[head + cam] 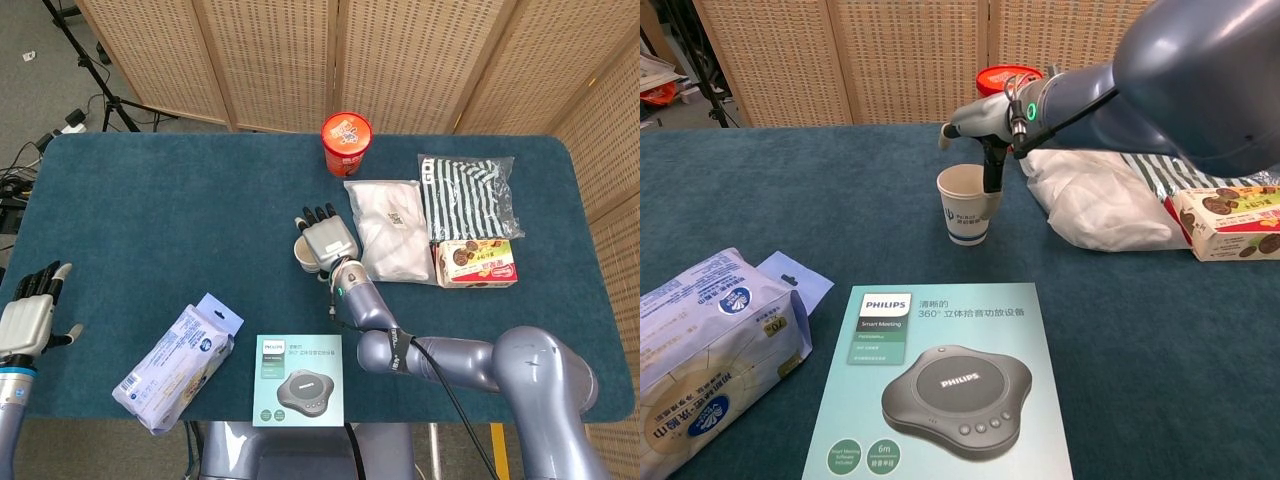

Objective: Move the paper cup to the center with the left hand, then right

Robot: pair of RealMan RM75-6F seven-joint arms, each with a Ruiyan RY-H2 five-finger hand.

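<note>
Philips speaker box [940,400] nearest, tissue pack [710,345] at near left. Left hand [25,318] idle at left edge, fingers apart, holding nothing. Paper cup [967,205] upright mid-table; right hand [327,238] over its right rim, grasp unclear. Red tub [346,143] farthest.

Light was bright, even and diffuse from above, with soft, faint shadows. Both views were sharp; glare showed on the near arm casing.
</note>
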